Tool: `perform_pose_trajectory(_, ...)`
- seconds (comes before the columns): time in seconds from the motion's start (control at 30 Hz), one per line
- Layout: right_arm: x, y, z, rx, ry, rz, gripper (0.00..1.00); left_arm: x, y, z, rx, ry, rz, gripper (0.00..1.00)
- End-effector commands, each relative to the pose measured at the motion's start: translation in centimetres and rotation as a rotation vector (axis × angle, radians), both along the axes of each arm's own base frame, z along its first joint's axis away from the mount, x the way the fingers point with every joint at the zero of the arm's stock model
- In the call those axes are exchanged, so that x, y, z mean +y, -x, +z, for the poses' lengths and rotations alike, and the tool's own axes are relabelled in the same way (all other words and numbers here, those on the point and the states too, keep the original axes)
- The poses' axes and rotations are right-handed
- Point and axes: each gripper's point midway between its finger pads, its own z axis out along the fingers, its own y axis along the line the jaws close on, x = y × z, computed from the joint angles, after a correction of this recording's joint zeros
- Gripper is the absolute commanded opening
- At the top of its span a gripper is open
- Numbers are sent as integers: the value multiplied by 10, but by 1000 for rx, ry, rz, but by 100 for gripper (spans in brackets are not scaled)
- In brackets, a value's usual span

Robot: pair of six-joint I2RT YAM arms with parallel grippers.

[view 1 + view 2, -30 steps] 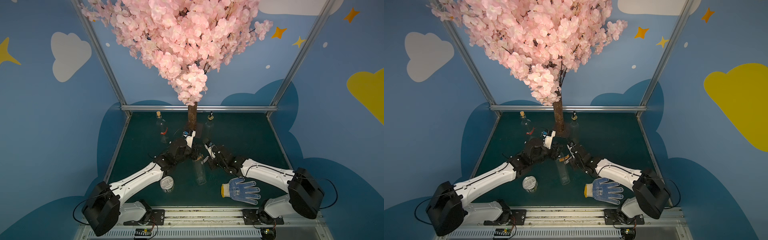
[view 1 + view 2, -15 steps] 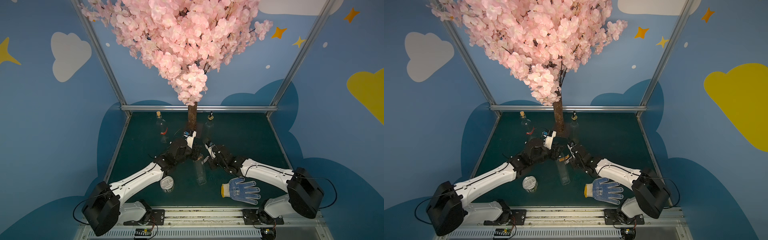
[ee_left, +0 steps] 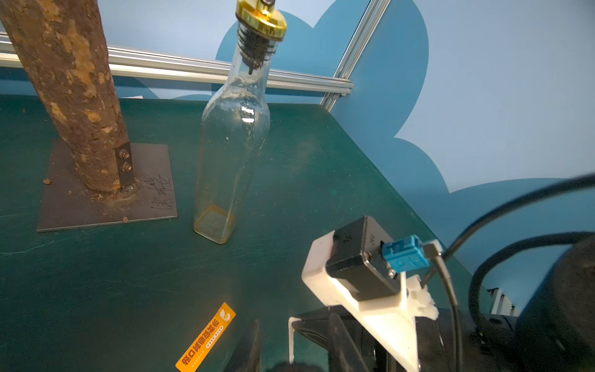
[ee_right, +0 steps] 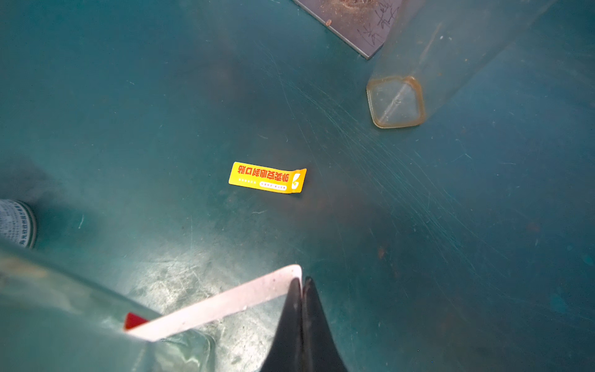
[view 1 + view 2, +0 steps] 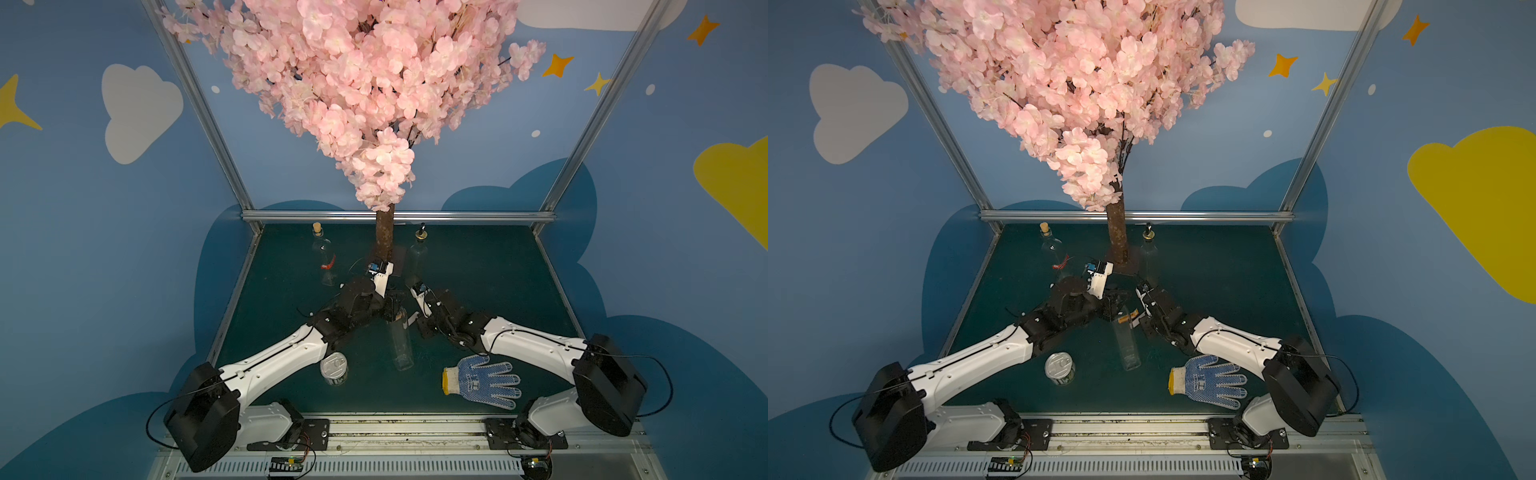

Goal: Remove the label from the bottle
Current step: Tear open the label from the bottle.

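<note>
- right end effector (image 4: 302, 285): clenched on the free end of the label (image 4: 219, 304). White backing faces the wrist cam. The strip runs straight back to the bottle (image 5: 400, 345), with a red patch where it meets the glass.
- left end effector (image 5: 391, 307): closed around the bottle's neck end in both top views; the contact itself is hidden by the wrist.
- bottle: clear glass, on the robot's side of the tree trunk (image 5: 384, 237), near it. Can't tell whether it stands on the tabletop (image 5: 478, 282) or is tipped.
- step, my read: mid-peel, label partly off. Next: right pulls away from the glass along the strip while left braces the bottle, until the red end lets go. Tearing is the risk.
- yellow sticker (image 4: 266, 177): loose on the tabletop between trunk and bottle, one end curled. Red Chinese characters plus a white bar of fine print; not reliably readable.
- base plate (image 3: 96, 206) under the trunk: scribbled handwriting, illegible.
- oil bottle (image 3: 231, 145) just beside the trunk: gold pourer, no label seen.
- can (image 5: 333, 368) and glove (image 5: 482, 380), farther from the trunk than the bottle: print on both, too small to read.
</note>
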Motion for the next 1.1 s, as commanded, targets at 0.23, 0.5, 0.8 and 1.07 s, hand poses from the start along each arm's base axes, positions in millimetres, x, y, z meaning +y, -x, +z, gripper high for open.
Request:
perform_pose_trajectory(0.23, -11, -7, -10, 2, 24, -49, 0, -10, 1, 18, -38, 33, -33, 2)
perform_pose_trajectory(0.5, -12, -8, -11, 3, 25, -53, 0, -10, 1, 19, -42, 36, -36, 2)
perform_pose_trajectory(0.8, -13, -10, -12, 5, 25, -61, 0, -13, 1, 20, -43, 37, -43, 2)
perform_pose_trajectory(1.07, -14, -11, -13, 8, 25, -65, 0, -14, 1, 22, -47, 36, -49, 2)
